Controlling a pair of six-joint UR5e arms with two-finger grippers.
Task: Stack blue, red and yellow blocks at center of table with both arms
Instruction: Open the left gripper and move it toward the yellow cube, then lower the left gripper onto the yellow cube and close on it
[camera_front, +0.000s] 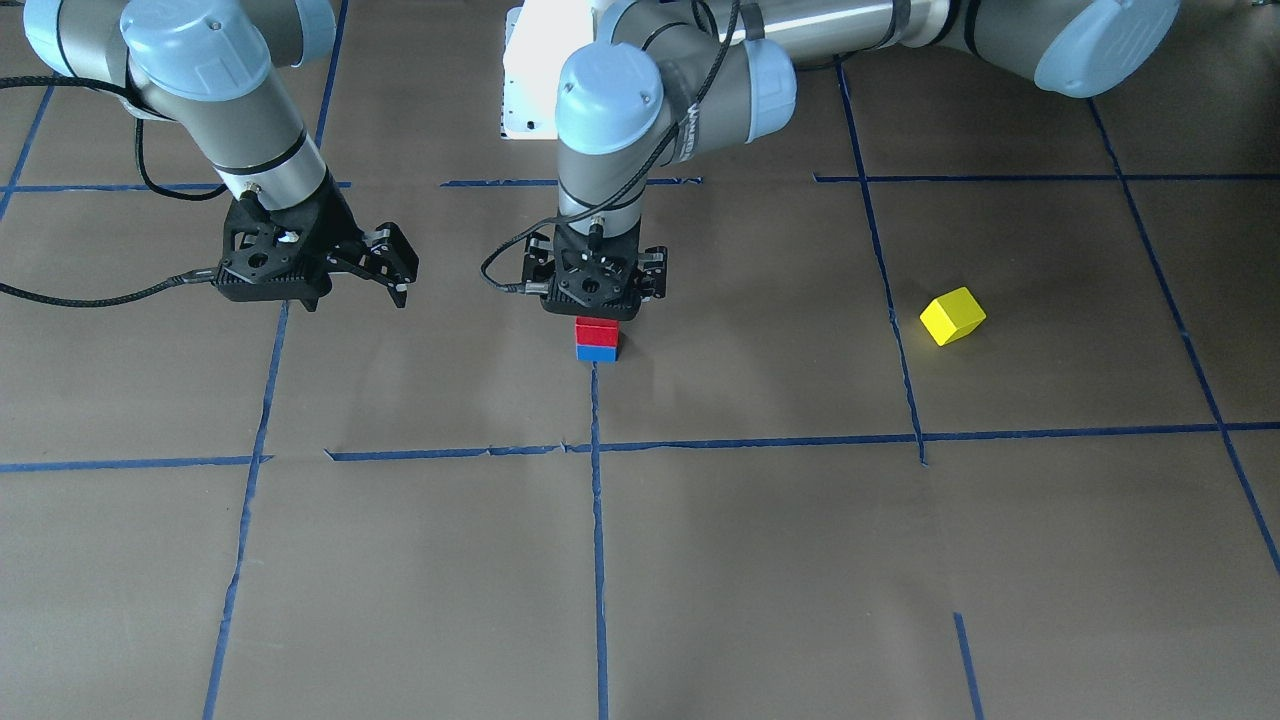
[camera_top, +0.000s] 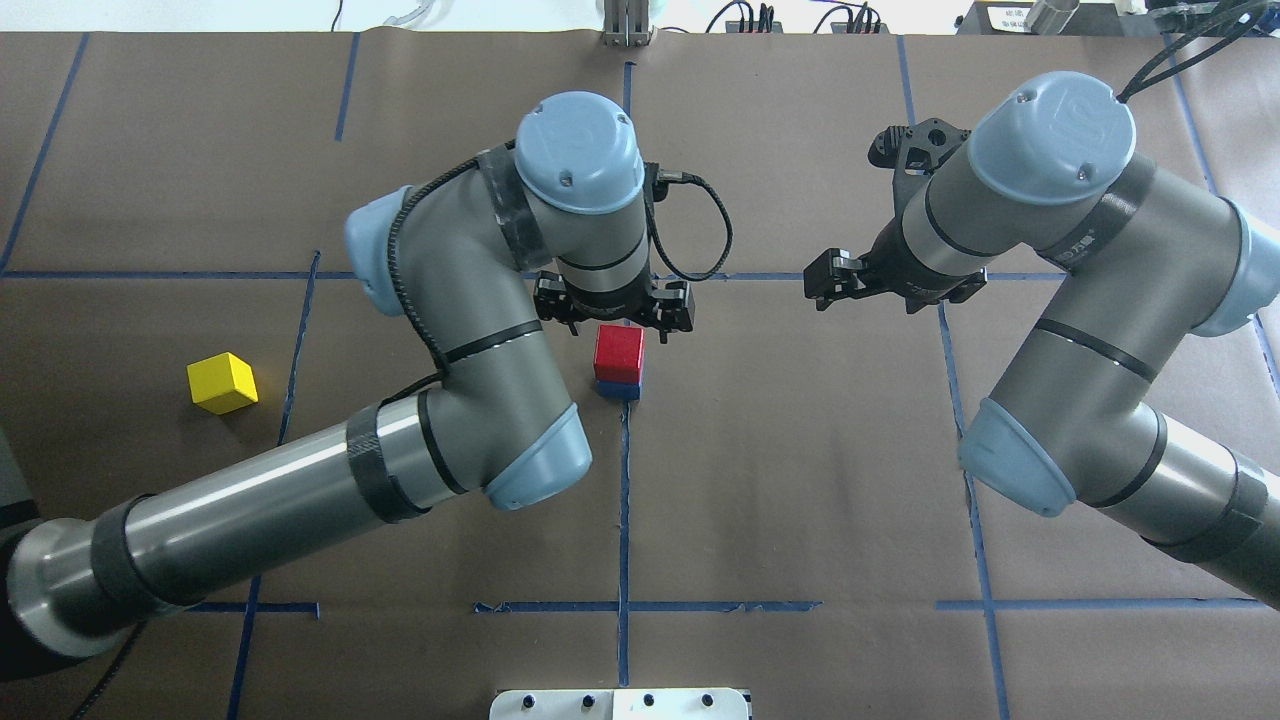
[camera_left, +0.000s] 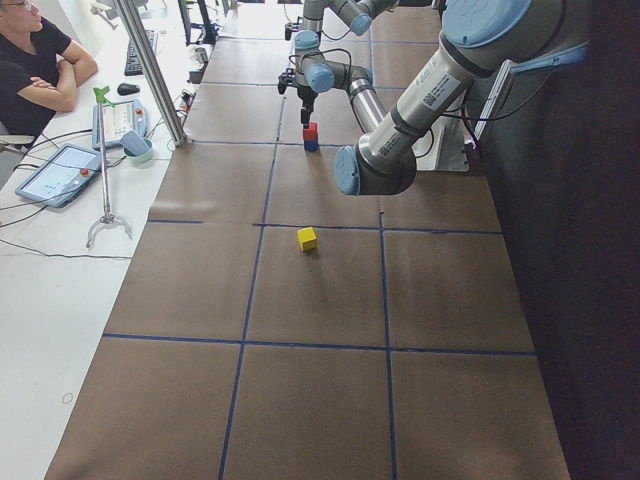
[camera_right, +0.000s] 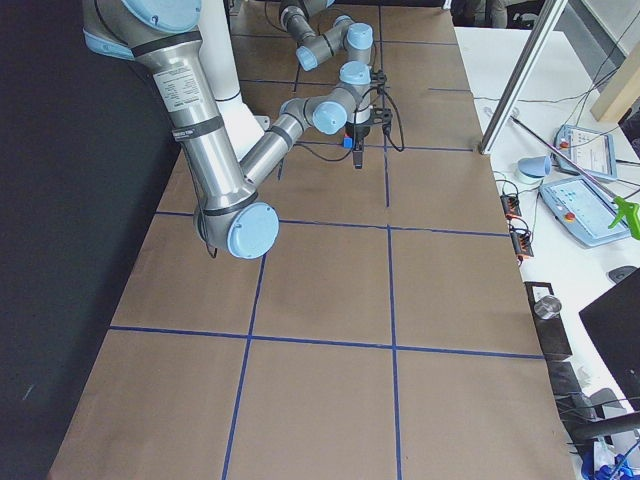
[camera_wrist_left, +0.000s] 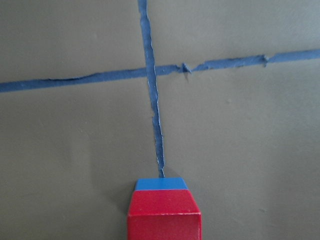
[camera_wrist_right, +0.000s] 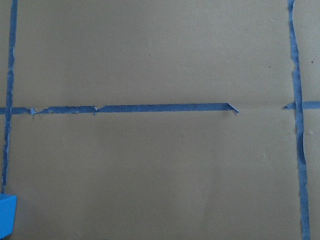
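A red block (camera_front: 596, 331) sits on a blue block (camera_front: 597, 353) at the table's centre, on a tape line. The stack also shows in the overhead view (camera_top: 619, 352) and low in the left wrist view (camera_wrist_left: 164, 215). My left gripper (camera_front: 597, 310) hangs straight down just above the red block, jaws spread wide and holding nothing. A yellow block (camera_top: 222, 383) lies alone on the table on my left side, on the right in the front view (camera_front: 952, 315). My right gripper (camera_front: 392, 268) is open and empty, hovering to the right of the stack.
Brown paper with blue tape lines (camera_top: 624, 500) covers the table. A white base plate (camera_front: 528, 80) sits at the robot's edge. An operator (camera_left: 35, 70) sits beyond the far table edge by control tablets. A bright blue corner (camera_wrist_right: 7, 215) shows at the right wrist view's lower left.
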